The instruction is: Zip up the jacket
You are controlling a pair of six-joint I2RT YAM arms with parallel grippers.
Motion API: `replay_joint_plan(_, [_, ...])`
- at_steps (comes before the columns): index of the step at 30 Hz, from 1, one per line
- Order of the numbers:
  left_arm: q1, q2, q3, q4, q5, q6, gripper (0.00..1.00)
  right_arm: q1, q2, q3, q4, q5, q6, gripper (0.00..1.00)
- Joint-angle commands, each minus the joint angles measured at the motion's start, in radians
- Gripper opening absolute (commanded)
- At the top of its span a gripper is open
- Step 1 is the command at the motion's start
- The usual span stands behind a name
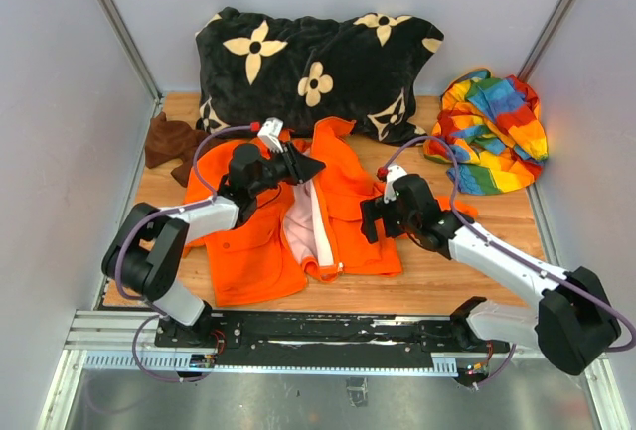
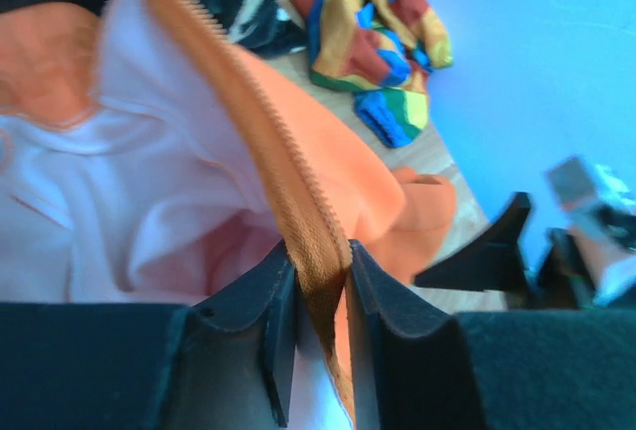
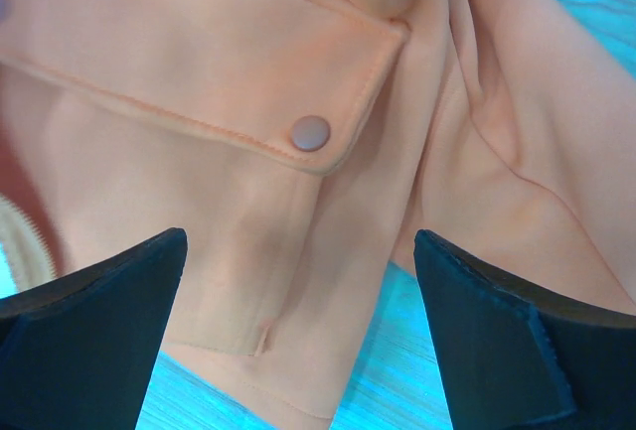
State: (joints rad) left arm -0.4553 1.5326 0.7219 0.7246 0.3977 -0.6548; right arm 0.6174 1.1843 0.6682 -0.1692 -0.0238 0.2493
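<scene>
one orange jacket [image 1: 253, 256] lies spread open at the centre of the top view on the wooden table [image 1: 487, 251]. its pale pink lining [image 1: 298, 216] shows between the two front panels. one zipper strip [image 2: 288, 182] runs diagonally down the middle of the left wrist view. there the left gripper [image 2: 320, 286] is slightly open around it, one finger on each side of the toothed edge, with the cloth loose between them. in the top view that gripper sits just above centre frame, at the upper part of the jacket's opening.

the right gripper [image 1: 375, 219] hangs right of centre over the jacket's right-hand panel, its two fingers spread wide and holding nothing. in the right wrist view those fingers fill the two lower corners. between them lies one pocket flap [image 3: 229, 63] with one round snap button [image 3: 310, 133].

further out, one black cushion [image 1: 318, 63] with cream flower shapes fills the top centre, right behind the collar. one rainbow-striped cloth [image 1: 492, 132] sits bunched at the upper right, apart from the jacket. one small brown cloth [image 1: 169, 142] lies at the upper left, just beside the jacket's sleeve.
</scene>
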Motion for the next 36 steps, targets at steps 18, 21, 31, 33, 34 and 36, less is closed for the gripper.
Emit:
replay_joint_plan(18, [-0.219, -0.233, -0.072, -0.588, -0.538, -0.002, 0.83, 0.050, -0.088, -0.083, 0.041, -0.057, -0.001, 0.99])
replay_joint_plan(21, [-0.267, -0.247, -0.085, -0.623, -0.560, -0.063, 0.87, 0.053, -0.086, -0.100, 0.059, -0.059, 0.005, 0.99])
replay_joint_plan(31, [-0.361, -0.157, -0.031, -0.736, -0.678, -0.127, 0.91, 0.062, -0.074, -0.124, 0.070, -0.044, 0.006, 0.99])
replay_joint_plan(33, [-0.361, -0.173, -0.058, -0.737, -0.706, -0.133, 0.91, 0.063, -0.072, -0.131, 0.074, -0.042, 0.006, 0.99])
replay_joint_plan(34, [-0.361, -0.179, -0.066, -0.742, -0.717, -0.134, 0.91, 0.064, -0.070, -0.135, 0.077, -0.045, 0.006, 0.99])
replay_joint_plan(36, [-0.361, -0.186, -0.081, -0.744, -0.725, -0.138, 0.89, 0.064, -0.069, -0.137, 0.083, -0.056, 0.003, 0.99])
